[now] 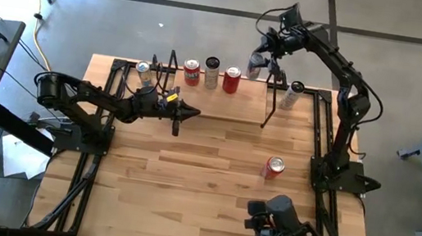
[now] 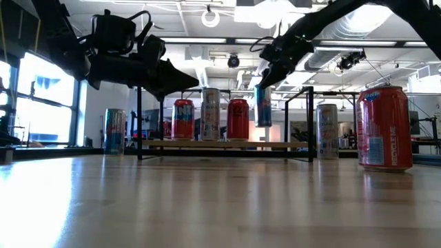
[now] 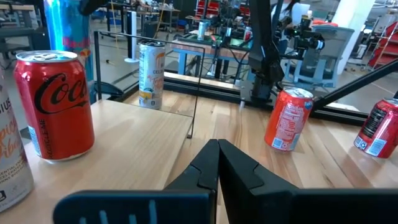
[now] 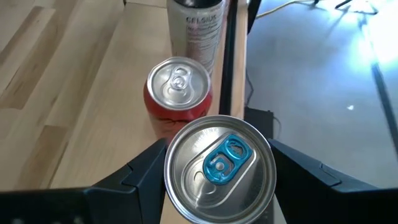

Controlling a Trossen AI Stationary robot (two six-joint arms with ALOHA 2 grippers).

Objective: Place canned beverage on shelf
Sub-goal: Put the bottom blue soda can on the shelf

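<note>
Your right gripper (image 4: 219,163) clamps the blue-tabbed can (image 4: 220,163) above the shelf (image 1: 246,106). Lower it straight, clear of the red can (image 4: 178,93). Your left gripper (image 1: 188,114) waits closed.

Black Coca-Cola script on red can (image 3: 55,104), "CELSIUS" on pale can (image 4: 195,28)

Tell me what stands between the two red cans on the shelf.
One tall silver can stands between the red cans on the shelf; the high and low views show it.

Bright overhead light; window (image 2: 41,96) glare; table (image 2: 207,200) sheen; arms backlit; near foreground soft.
</note>
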